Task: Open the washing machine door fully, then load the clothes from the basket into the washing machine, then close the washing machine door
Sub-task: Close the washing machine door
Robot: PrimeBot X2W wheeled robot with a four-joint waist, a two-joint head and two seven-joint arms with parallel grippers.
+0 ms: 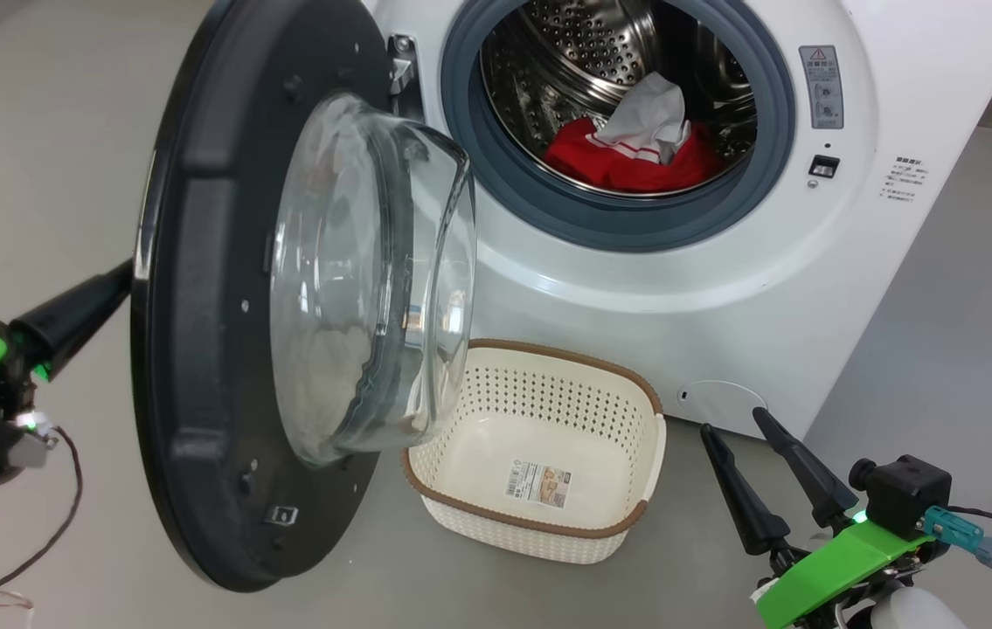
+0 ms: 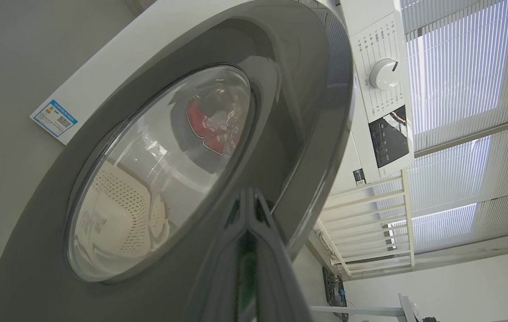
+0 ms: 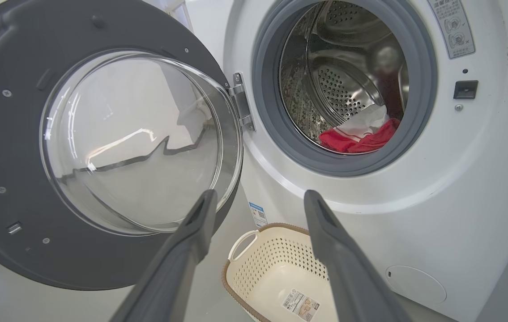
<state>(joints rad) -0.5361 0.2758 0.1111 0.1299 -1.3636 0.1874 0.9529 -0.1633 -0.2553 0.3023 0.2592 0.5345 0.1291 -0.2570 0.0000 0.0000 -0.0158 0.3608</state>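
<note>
One washing machine door: left gripper behind, right gripper in front.

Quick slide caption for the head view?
Red clothes loaded in the drum, basket empty, left end effector behind the open washing machine door.

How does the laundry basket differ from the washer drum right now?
The basket is cream plastic with a brown rim; the drum is shiny steel inside a grey seal. The basket holds no garments; the drum holds the red and white clothes. The basket opens upward; the drum opens to the front. Both are perforated.
</note>
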